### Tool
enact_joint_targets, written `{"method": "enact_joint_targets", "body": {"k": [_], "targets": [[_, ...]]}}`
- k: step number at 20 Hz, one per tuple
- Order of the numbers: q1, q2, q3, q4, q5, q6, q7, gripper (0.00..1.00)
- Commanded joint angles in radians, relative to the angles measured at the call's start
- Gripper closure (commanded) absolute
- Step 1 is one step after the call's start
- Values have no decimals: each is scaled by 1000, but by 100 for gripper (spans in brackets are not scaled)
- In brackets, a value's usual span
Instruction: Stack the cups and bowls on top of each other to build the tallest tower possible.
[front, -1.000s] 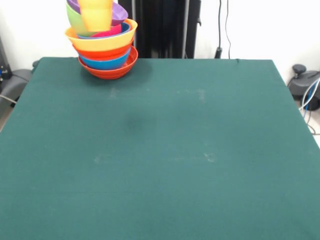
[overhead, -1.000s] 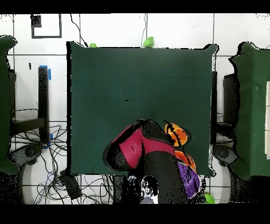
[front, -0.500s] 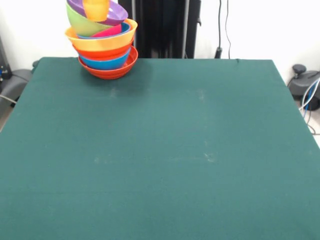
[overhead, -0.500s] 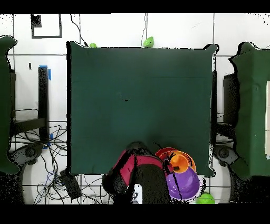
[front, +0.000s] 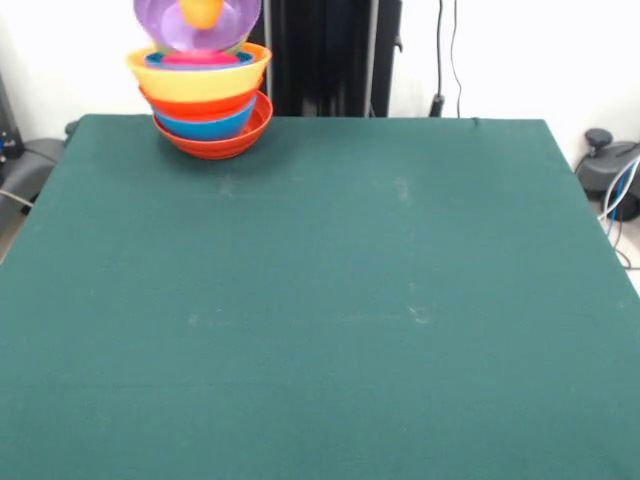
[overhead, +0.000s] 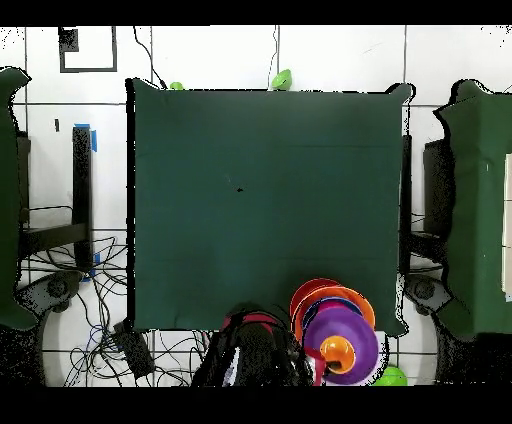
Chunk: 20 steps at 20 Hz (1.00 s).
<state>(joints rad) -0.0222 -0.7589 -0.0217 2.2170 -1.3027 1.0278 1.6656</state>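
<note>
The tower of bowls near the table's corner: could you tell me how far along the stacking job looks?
Mostly done. The tower stands nested: red-orange base, blue, red-orange, wide orange bowl, with the purple bowl on top holding the small orange cup. The purple bowl seems to be in hand; the arm shows beside the pile. Two green bowls lie off the table, unstacked.

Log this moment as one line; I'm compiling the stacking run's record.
tower: on table corner | top: purple bowl, tilted toward camera | orange cup inside it | arm: at table edge | claw: at purple bowl
</note>
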Motion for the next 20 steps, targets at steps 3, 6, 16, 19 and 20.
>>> {"method": "enact_joint_targets", "body": {"k": [3,6,16,19,20], "targets": [[21,400,-57,117,-251,-51,516,100],[-11,524,-57,139,-374,-16,693,100],[-250,584,-89,242,-640,134,828,100],[-331,582,-88,253,-707,190,832,100],[-372,600,-88,259,-739,228,844,100]]}}
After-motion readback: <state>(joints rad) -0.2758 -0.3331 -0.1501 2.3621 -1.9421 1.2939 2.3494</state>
